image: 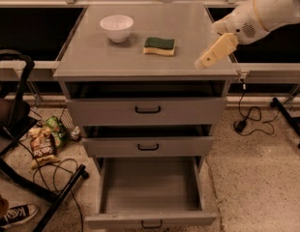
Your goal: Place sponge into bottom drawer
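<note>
The sponge (158, 46), dark green on pale yellow foam, lies flat on the grey cabinet's top (92, 57), right of the middle. The bottom drawer (150, 192) is pulled out and its inside shows nothing in it; its grey front (111, 221) with a black handle is at the lower edge of the view. My gripper (214, 52) hangs from the white arm (266, 8) that comes in from the upper right. It is over the top's right front part, to the right of the sponge and apart from it, holding nothing.
A white bowl (116, 27) stands on the top, left of the sponge. The two upper drawers (147, 111) stick out slightly. On the floor at the left are a black frame (24, 124), cables, a snack bag (41, 146) and a shoe (17, 215). A cable and a stand leg lie at the right.
</note>
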